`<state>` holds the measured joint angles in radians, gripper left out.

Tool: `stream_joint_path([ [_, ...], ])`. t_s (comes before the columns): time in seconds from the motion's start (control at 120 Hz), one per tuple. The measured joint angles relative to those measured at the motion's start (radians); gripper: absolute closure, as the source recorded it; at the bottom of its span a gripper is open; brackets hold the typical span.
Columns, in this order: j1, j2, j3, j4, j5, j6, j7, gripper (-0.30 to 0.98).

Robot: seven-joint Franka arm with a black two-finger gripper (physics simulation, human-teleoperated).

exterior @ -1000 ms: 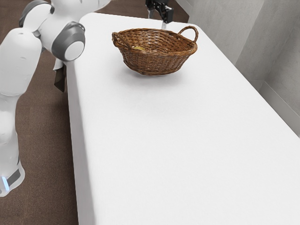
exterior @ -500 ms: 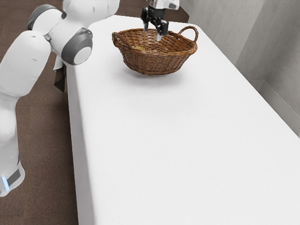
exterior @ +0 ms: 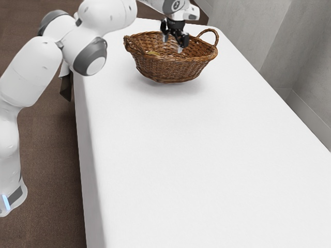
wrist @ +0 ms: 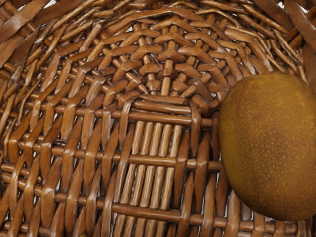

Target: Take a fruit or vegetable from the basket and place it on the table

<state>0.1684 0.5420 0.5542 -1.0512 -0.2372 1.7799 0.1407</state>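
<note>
Gripper (exterior: pixel 172 44), fingers parted, at mouth of basket (exterior: pixel 168 70); fruit (wrist: pixel 269 148) inside basket, off to one side of gripper, lateral shift likely needed.

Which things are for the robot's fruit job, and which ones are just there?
For the job:
- the claw, open, over the basket
- the woven basket
- the speckled brown fruit inside it
- the white table, where the fruit should go

Just there:
- the grey wall
- the brown floor
</note>
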Motion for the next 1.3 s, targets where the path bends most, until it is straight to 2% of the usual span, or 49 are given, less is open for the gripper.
stream_joint_path([
  [0.833, 0.000, 0.084, -0.058, -0.002, -0.045, 0.183, -0.003, 0.00],
  [1.3, 0.001, 0.090, -0.073, -0.039, -0.075, 0.217, -0.016, 0.01],
])
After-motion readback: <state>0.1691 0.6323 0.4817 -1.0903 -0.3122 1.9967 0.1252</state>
